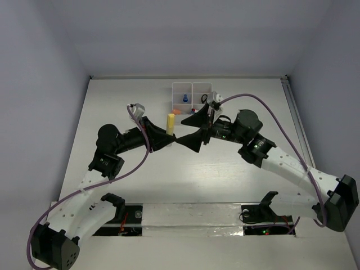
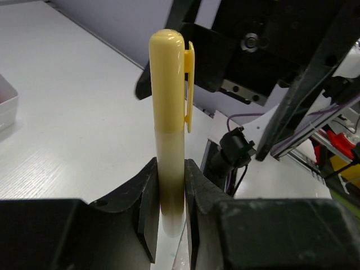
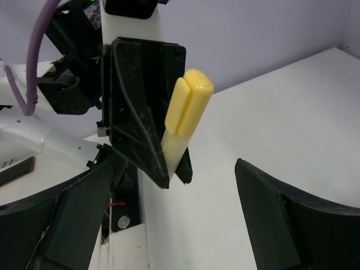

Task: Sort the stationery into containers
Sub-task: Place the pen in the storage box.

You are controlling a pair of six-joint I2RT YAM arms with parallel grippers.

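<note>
Yellow-capped pen (image 2: 169,112) stands upright, clamped low on its pale barrel by the left gripper (image 2: 170,194); the pen's lower end is visible between the pads. Beside it the right gripper (image 3: 174,225) gapes wide, holding nothing. Beyond sits the white organiser tray (image 1: 191,93), scissors and a blue item among its contents.

Yellow pen (image 2: 169,112), cap on, clamped by its pale barrel in the left pincer (image 2: 169,174), near the white tray (image 1: 192,84) holding small items.

A robot lab cell: a white table (image 1: 225,180) boxed in by plain pale walls (image 1: 34,84), left arm (image 1: 95,169) and right arm (image 1: 287,166) bolted at its near edge, purple cables (image 1: 248,95) trailing.
</note>
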